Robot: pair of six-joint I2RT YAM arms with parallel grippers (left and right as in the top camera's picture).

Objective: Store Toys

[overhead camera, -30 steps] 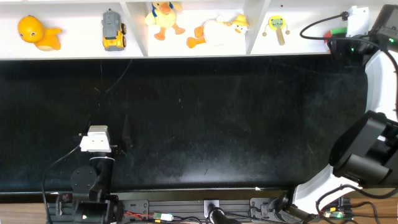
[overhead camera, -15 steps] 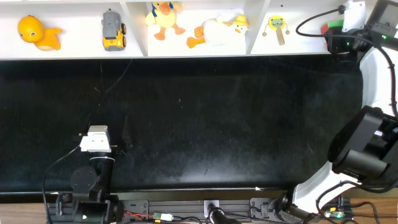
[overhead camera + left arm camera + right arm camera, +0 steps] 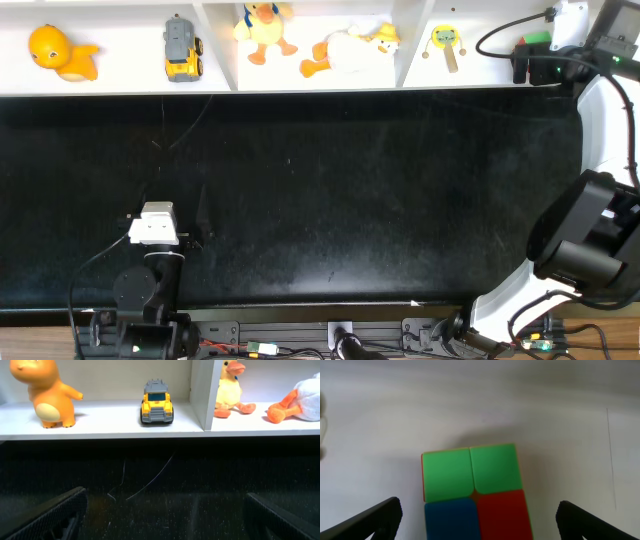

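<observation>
Standing over the near left of the scuffed black tabletop (image 3: 350, 200), the left gripper (image 3: 165, 494) is shown empty, its fingers spread. At far right, a green, blue and red plastic puzzle cube (image 3: 470, 472) is set on the white compartmented shelf (image 3: 130, 75), untouched between the parted fingers of the right gripper (image 3: 477, 504). The cube could be clipped and dragged off by a skewed withdrawal. The tabletop is bounded at its far edge by the shelf.

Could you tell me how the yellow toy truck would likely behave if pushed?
The yellow toy truck stands on wheels, so a nudge would probably roll it along the white shelf. Its boxy body looks hard, so it should likely keep its shape when gripped.
</observation>
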